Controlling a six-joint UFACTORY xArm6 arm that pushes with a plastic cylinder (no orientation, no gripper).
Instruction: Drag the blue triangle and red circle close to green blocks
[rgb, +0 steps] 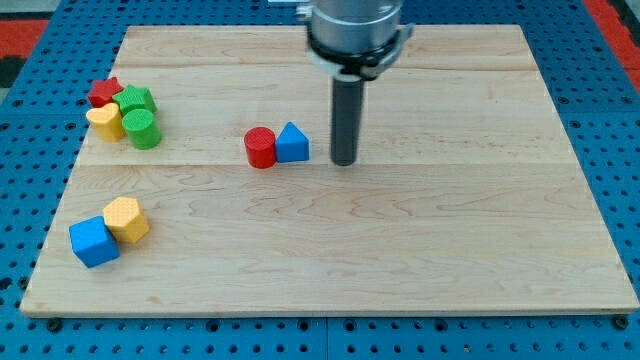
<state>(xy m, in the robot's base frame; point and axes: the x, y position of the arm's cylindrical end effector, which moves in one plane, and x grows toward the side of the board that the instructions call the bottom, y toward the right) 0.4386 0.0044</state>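
Observation:
The blue triangle (292, 143) and the red circle (260, 147) sit touching side by side near the board's middle, the red circle on the left. My tip (343, 161) rests on the board just to the right of the blue triangle, a small gap apart. Two green blocks (138, 101) (142, 129) sit in a cluster at the view's upper left.
In that cluster a red block (104, 91) and a yellow block (105, 121) touch the green ones. A blue cube (93, 241) and a yellow hexagon (126, 219) sit together at the lower left. The wooden board (420, 250) lies on a blue pegboard.

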